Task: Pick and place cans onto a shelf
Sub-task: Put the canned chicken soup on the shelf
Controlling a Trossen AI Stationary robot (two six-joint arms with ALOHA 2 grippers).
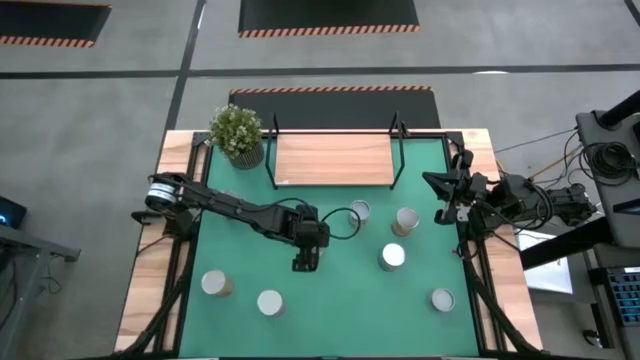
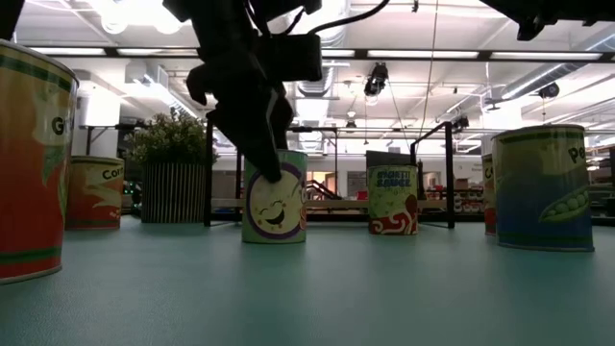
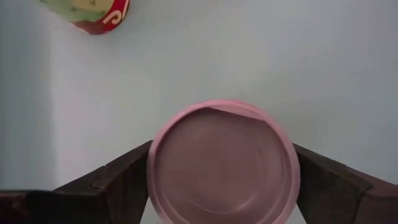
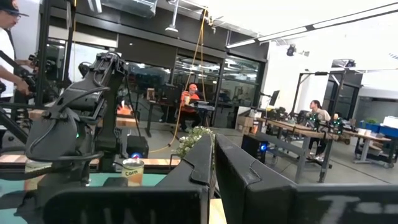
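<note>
Can (image 3: pixel 221 165) number one sits near the middle of the green surface (image 1: pixel 330 310), and the left end effector (image 1: pixel 305 262) is open around it, one finger to each side. It's not lifted yet, the base looks planted. Best bet from here is to grip it and lift straight up so it clears the neighbouring cans, then carry it back to the shelf (image 1: pixel 333 160) at the far edge and set it down flat between the black posts.

The overhead view hides that can under the arm, while the wrist view shows how centred it is between the fingers. The right end effector (image 1: pixel 443 197) waits with fingers together at the surface's right edge.
</note>
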